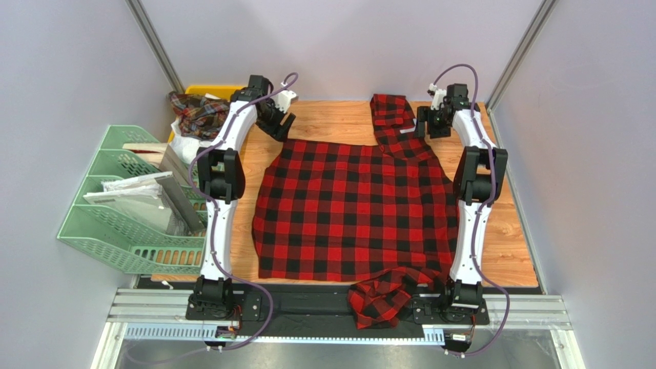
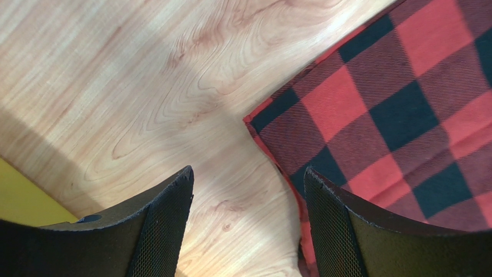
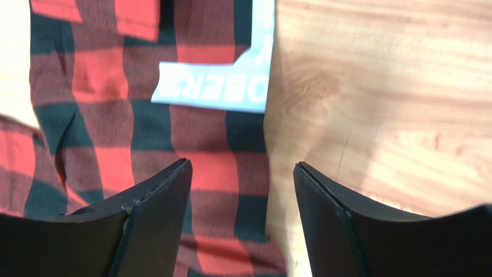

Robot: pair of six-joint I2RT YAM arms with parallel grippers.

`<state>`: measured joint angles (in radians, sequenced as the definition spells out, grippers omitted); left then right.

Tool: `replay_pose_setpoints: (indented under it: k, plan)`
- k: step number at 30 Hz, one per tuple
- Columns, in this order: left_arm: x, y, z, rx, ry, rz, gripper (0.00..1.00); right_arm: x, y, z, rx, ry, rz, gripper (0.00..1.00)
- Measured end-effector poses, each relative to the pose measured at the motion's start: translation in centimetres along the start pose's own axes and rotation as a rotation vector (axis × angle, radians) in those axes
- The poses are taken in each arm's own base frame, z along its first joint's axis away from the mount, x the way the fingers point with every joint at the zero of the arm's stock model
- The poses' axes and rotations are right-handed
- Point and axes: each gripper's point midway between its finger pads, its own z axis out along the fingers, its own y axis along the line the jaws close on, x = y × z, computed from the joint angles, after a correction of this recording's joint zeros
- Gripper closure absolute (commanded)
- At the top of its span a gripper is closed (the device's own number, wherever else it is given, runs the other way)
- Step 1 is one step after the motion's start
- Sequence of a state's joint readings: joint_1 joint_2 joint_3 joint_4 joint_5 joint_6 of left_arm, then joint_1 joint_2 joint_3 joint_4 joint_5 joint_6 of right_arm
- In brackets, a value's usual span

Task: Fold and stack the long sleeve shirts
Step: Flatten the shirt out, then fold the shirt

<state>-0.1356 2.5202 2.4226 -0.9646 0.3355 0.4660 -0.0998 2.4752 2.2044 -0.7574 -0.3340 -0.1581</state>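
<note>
A red-and-black check long sleeve shirt [image 1: 354, 207] lies spread flat on the wooden table [image 1: 508, 246]. One sleeve [image 1: 391, 114] runs to the far edge, the other [image 1: 381, 296] is bunched over the near edge. My left gripper [image 1: 279, 123] hovers open at the shirt's far left corner; in the left wrist view [image 2: 248, 176] the cloth edge [image 2: 392, 115] runs under the right-hand finger. My right gripper [image 1: 431, 127] stands open by the far sleeve; in the right wrist view [image 3: 241, 167] the cloth [image 3: 144, 138] with its white label [image 3: 231, 86] lies below, its edge between the fingers.
A crumpled brown plaid garment [image 1: 199, 111] sits in a yellow bin [image 1: 209, 90] at the far left. A green file rack [image 1: 115, 231] with papers stands left of the table. Grey walls and metal posts close in the sides and back.
</note>
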Motion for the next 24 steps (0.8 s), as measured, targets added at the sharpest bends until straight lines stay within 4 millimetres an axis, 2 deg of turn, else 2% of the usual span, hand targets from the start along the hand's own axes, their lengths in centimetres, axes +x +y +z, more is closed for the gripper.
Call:
replay_pose_setpoints:
  k: [4,7,10,13,14,17,24]
  plan:
    - [0.6,0.2,0.8,-0.002,0.015,0.013,0.24,-0.4,0.3,1.2,-0.006,-0.014,-0.006,0.35]
    - [0.5,0.2,1.0,-0.006,0.02,0.039,0.25,-0.8,1.1,1.8,-0.015,-0.024,-0.021,0.43]
    - [0.2,0.0,1.2,-0.009,0.015,0.069,0.28,-1.0,1.9,2.6,-0.028,-0.031,-0.035,0.55]
    - [-0.3,-0.1,1.3,-0.013,0.002,0.085,0.33,-1.3,2.3,3.0,-0.033,-0.04,-0.041,0.74]
    - [-0.5,0.0,1.4,-0.015,-0.005,0.089,0.34,-1.3,2.3,3.0,-0.033,-0.039,-0.04,0.84]
    - [-0.9,-0.1,1.5,-0.006,-0.024,0.094,0.37,-1.2,2.3,3.0,-0.034,-0.035,-0.035,0.97]
    - [-1.4,-0.5,2.7,0.034,-0.067,0.095,0.43,-1.2,2.6,3.0,-0.051,-0.037,-0.032,1.0]
